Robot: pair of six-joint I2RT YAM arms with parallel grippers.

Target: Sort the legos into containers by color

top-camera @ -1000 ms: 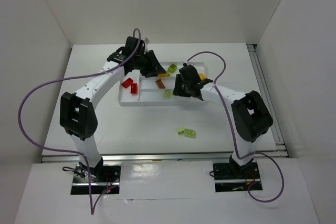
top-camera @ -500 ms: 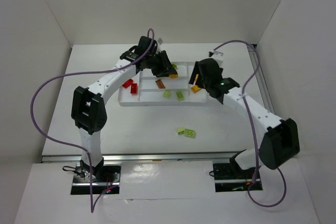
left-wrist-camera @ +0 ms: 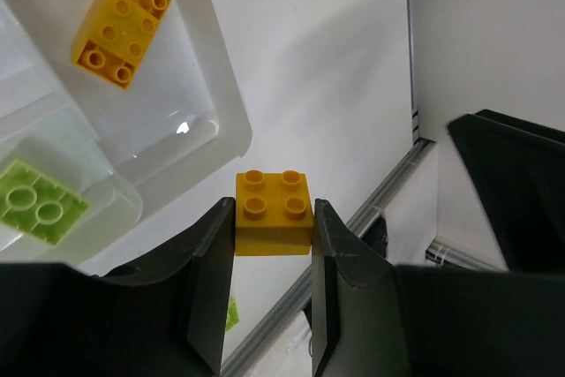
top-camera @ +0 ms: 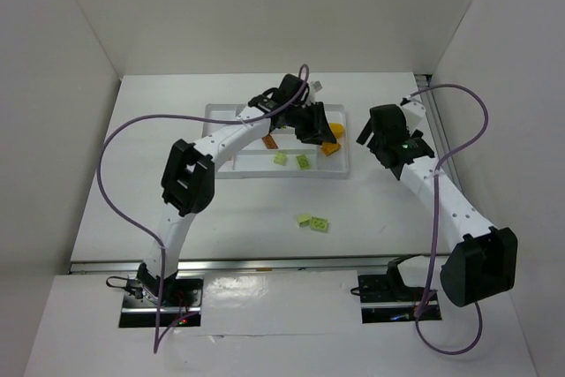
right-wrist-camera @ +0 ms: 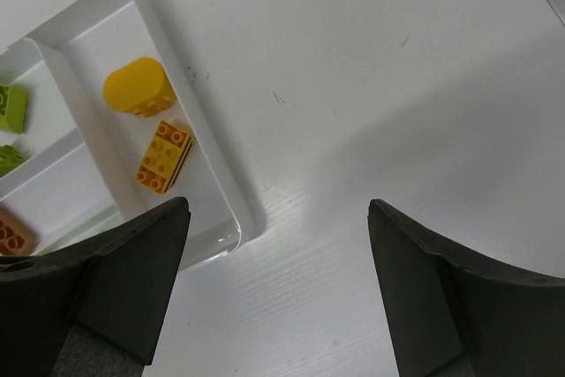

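Note:
The white tray (top-camera: 212, 170) lies at the table's middle back. My left gripper (top-camera: 312, 123) is over its right end, shut on a small orange-yellow brick (left-wrist-camera: 273, 214); in the left wrist view the brick hangs just past the tray's corner (left-wrist-camera: 228, 132). My right gripper (top-camera: 369, 136) is open and empty over bare table right of the tray, as the right wrist view (right-wrist-camera: 278, 218) shows. The right end compartment holds an orange brick (right-wrist-camera: 163, 156) and a rounded yellow piece (right-wrist-camera: 139, 87). Two green bricks (top-camera: 303, 162) lie in a middle compartment. No red brick shows.
Two lime green bricks (top-camera: 313, 222) lie loose on the table in front of the tray. A brownish-orange brick (top-camera: 269, 142) lies in the tray beside my left arm. White walls enclose the table; a metal rail (top-camera: 441, 156) runs along the right edge.
My left arm has swung right along the tray to its right end. My right gripper has pulled out of the tray to the right, and a second green brick now lies in the middle compartment.

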